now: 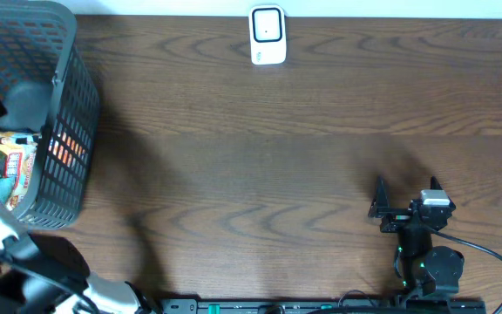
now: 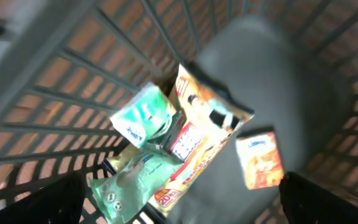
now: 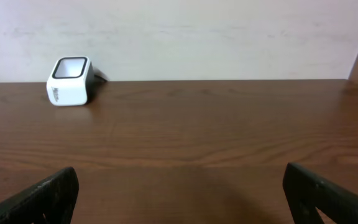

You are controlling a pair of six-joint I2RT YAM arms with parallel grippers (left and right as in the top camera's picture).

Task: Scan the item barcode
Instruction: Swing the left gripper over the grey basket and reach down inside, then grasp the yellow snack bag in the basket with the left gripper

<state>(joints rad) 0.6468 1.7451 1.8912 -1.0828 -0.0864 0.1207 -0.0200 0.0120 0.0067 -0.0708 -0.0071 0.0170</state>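
From above, my right pincer (image 1: 406,194) sits low over the dark wooden table (image 1: 251,166) near its front right, jaws spread wide with nothing between them. The white barcode scanner (image 1: 267,35) stands at the far edge, well apart from it. At the far left is a grey mesh basket (image 1: 68,105) with packets inside, and my left arm (image 1: 24,253) reaches towards it.

Through my left wrist camera, which is blurred, my left pincer (image 2: 180,186) hangs wide and empty above the basket's contents, one finger (image 2: 42,202) in each lower corner. Below lie an orange-yellow snack bag (image 2: 197,137), a green-and-white tissue pack (image 2: 140,115), a pale green pouch (image 2: 135,180) and a small orange packet (image 2: 260,158), all but the last overlapping or touching.

My right wrist camera shows bare table between the wide fingers (image 3: 42,196), the scanner far off to the left against the wall (image 3: 229,31).
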